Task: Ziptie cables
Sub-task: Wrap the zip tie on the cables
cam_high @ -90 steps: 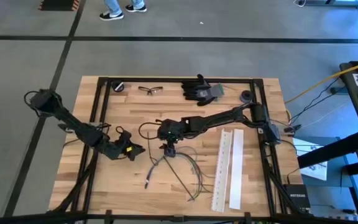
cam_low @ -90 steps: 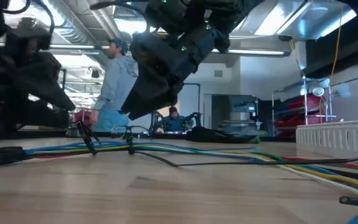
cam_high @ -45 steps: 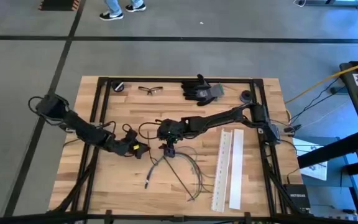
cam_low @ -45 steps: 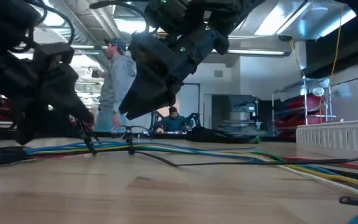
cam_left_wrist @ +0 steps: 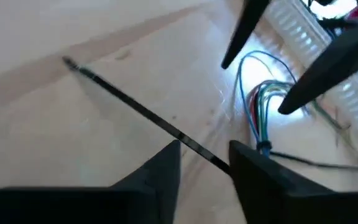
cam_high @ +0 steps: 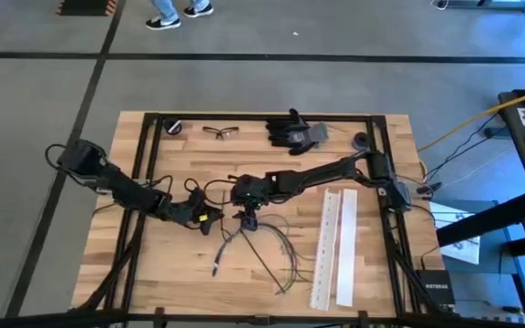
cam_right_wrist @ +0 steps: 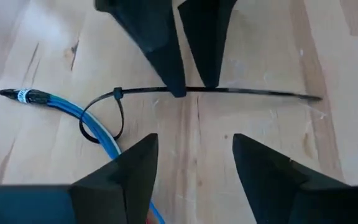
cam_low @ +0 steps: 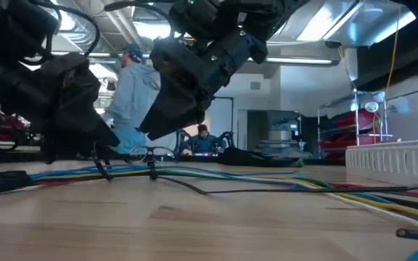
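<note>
The cables (cam_high: 262,251) lie fanned out on the wooden table near its middle; in the low view the cables (cam_low: 216,175) run flat along the top. A black ziptie (cam_right_wrist: 247,91) is looped around the blue cables (cam_right_wrist: 98,134), its tail lying flat. My left gripper (cam_high: 210,219) stands open at this tail, with the ziptie's strap (cam_left_wrist: 123,99) running between its fingers (cam_left_wrist: 166,171). My right gripper (cam_high: 247,217) hangs open just above the bundle, beside the loop. Its fingers (cam_right_wrist: 132,171) stand wide apart. My left gripper comes slanting down from the table's left, its fingers across the ziptie's strap (cam_right_wrist: 225,91) partway along the tail. One fingertip (cam_right_wrist: 176,87) reaches down to the strap. I cannot tell whether it touches. The strap lies flat on the table.
Two white strips, one perforated, lie to the right of the cables. Black gloves (cam_high: 294,132), safety glasses (cam_high: 220,132) and a small black round part (cam_high: 361,141) sit along the far edge. A person (cam_low: 136,87) stands beyond the table.
My left gripper has gone toward the table's right edge, up to the ziptie's tail and close to my right gripper.
</note>
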Controlling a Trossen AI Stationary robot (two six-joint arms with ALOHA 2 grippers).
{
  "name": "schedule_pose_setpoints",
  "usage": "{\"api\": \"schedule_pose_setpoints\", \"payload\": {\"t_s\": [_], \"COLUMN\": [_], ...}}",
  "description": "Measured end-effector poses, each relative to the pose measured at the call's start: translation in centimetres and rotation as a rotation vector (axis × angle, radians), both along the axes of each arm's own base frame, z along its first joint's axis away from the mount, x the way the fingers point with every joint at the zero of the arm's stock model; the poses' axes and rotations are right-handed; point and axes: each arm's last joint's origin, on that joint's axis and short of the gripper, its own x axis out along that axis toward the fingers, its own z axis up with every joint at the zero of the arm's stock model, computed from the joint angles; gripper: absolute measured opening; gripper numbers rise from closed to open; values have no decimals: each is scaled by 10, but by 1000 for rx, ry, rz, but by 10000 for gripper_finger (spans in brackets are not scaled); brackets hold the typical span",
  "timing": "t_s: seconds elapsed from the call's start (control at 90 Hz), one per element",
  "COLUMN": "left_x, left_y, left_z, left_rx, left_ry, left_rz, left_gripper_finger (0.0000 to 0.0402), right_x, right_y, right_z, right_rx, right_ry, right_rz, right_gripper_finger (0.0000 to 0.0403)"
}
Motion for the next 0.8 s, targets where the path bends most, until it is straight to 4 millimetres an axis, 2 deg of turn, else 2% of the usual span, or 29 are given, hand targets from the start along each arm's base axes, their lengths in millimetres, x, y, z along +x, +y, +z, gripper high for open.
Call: {"api": "schedule_pose_setpoints", "payload": {"t_s": [0.056, 0.1, 0.3, 0.533, 0.8], "left_x": [2, 4, 13, 9, 10], "left_y": [-1, -1, -5, -3, 8], "left_z": [1, 3, 13, 7, 25], "left_rx": [58, 97, 197, 63, -71], "left_ry": [5, 3, -19, 39, -16], "left_rz": [-30, -51, -104, -80, -148], "left_gripper_finger": [34, 15, 3, 35, 130], "right_x": [0, -1, -4, -11, -12], "right_y": [2, 3, 8, 8, 11], "right_z": [0, 1, -2, -7, -8], "right_rx": [35, 68, 121, 139, 100], "right_ry": [0, -1, 48, 152, 166], "right_rz": [42, 78, 110, 73, 54], "right_gripper_finger": [193, 189, 155, 151, 199]}}
